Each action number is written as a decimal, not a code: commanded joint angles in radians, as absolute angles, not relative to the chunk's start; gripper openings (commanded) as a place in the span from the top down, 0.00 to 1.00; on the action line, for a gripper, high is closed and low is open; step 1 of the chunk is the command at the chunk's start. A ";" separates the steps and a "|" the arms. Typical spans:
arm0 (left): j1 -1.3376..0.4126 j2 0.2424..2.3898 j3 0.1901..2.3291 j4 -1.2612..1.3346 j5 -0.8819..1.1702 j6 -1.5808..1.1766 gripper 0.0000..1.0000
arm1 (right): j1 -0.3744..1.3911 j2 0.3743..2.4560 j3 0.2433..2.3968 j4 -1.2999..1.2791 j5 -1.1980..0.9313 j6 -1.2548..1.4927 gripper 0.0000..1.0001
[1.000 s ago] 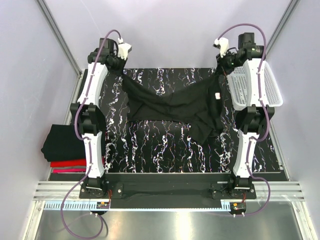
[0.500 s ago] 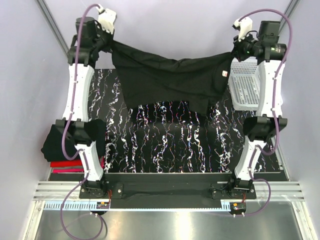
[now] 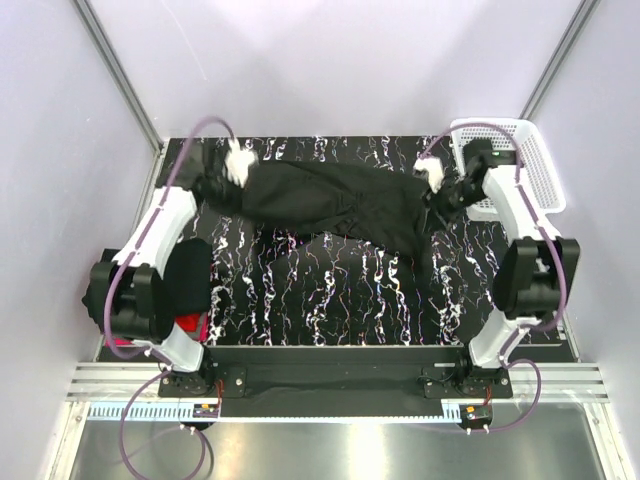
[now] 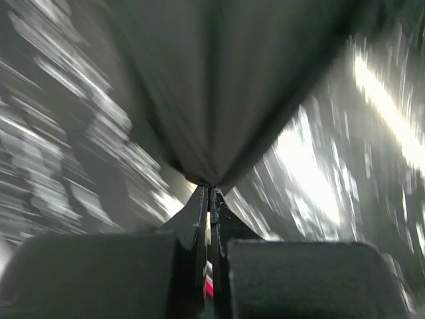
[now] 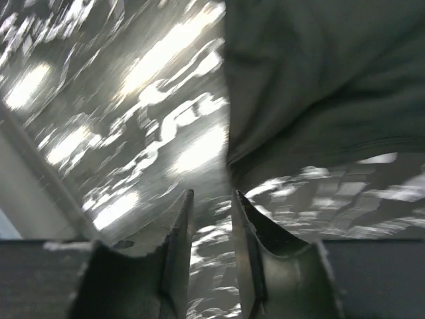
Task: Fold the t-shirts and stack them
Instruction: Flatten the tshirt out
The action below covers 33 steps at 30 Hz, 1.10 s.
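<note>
A black t-shirt (image 3: 340,205) lies stretched across the far middle of the marbled table, with one part trailing toward the near right. My left gripper (image 3: 232,172) is at its left end, shut on a pinched fold of the black cloth (image 4: 219,80), which fans out from the closed fingertips (image 4: 209,189). My right gripper (image 3: 432,188) is at the shirt's right end, open and low over the table. Nothing is between its fingers (image 5: 211,194); the shirt's edge (image 5: 319,73) lies just beyond the right fingertip. Both wrist views are motion-blurred.
A white mesh basket (image 3: 535,150) stands at the far right corner, behind the right arm. At the table's left edge, partly behind the left arm, sits a pile of folded shirts, black (image 3: 188,275) on top with red and pink (image 3: 190,322) beneath. Grey walls enclose the table.
Both arms swung down from holding the shirt stretched high at the back, laying it on the table. The right gripper opened and let go of its corner. The left stays shut.
</note>
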State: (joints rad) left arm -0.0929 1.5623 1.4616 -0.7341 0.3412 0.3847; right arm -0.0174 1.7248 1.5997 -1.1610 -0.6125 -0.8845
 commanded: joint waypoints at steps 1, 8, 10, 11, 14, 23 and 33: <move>-0.098 1.554 1.338 -0.811 0.410 0.430 1.00 | -0.006 1.733 1.591 -1.263 -0.649 -0.974 0.64; -0.101 1.756 1.397 -0.879 0.428 0.402 1.00 | -0.012 1.929 1.831 -1.167 -0.687 -0.850 0.61; -0.103 1.787 1.419 -0.881 0.439 0.388 1.00 | -0.012 2.018 1.911 -1.167 -0.698 -0.836 0.61; -0.106 1.795 1.423 -0.881 0.439 0.385 1.00 | -0.012 2.046 1.936 -1.166 -0.704 -0.831 0.61; -0.112 1.810 1.439 -0.881 0.433 0.383 1.00 | -0.009 2.173 2.051 -1.140 -0.713 -0.770 0.61; -0.127 1.828 1.450 -0.884 0.422 0.390 1.00 | 0.029 2.424 2.295 -1.075 -0.701 -0.664 0.64; -0.155 1.853 1.462 -0.897 0.397 0.397 1.00 | 0.084 2.560 2.425 -0.985 -0.663 -0.598 0.64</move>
